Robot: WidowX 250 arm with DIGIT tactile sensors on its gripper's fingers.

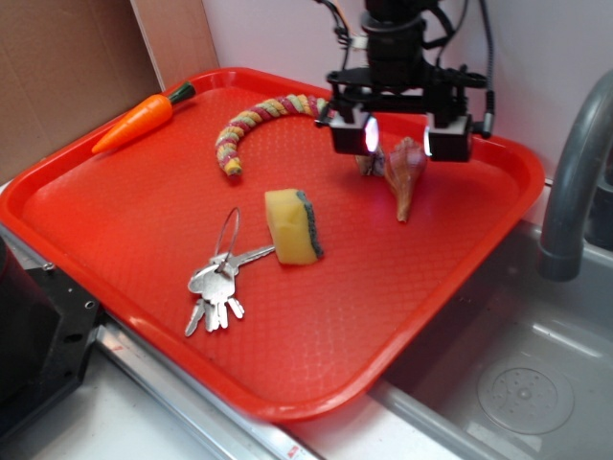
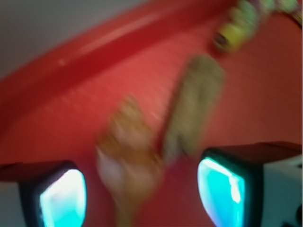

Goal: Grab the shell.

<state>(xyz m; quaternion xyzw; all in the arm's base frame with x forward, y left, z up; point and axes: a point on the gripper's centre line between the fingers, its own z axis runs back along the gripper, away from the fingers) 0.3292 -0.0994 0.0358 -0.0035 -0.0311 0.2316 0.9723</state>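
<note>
While my gripper (image 1: 400,137) hangs over the red tray (image 1: 144,211), its fingers spread wide and empty, the shell (image 1: 405,176) lies just below between them; a blurred brown chunk (image 2: 191,109) seems to touch it.

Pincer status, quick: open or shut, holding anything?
Pincer: open, holding nothing; its fingers sit apart above the shell on the tray.

Pincer (image 1: 400,137) pointing down, fingers (image 1: 351,134) spread apart, seemingly empty
</note>
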